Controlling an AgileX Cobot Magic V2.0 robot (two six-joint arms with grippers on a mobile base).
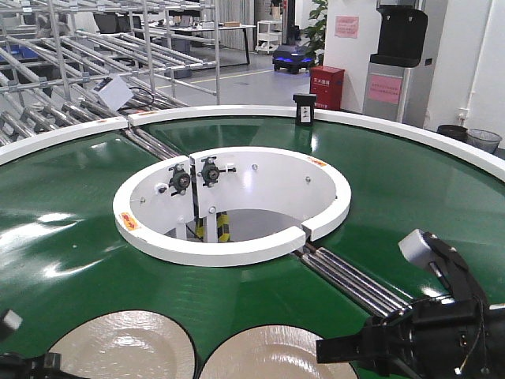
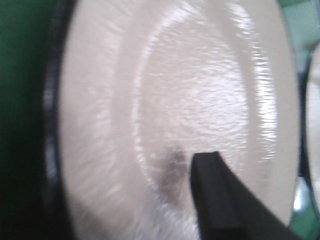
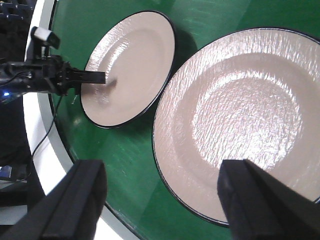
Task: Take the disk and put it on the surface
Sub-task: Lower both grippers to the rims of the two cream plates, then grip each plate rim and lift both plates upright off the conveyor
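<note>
Right wrist view: two beige plates lie side by side, apart, on the green belt (image 3: 125, 150). The right gripper (image 3: 161, 167) has its fingers (image 3: 80, 195) spread wide and empty: one beside the right plate (image 3: 240, 117), one over its rim. One finger of the left gripper (image 3: 100, 77) hangs just over the left plate (image 3: 132, 65) — its spread cannot be told.

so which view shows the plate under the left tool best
The right wrist view: the whole plate with its dark rim, left tool tip over it. The left wrist view gives a blurred, cropped close-up; the front view shows only its top part.
</note>
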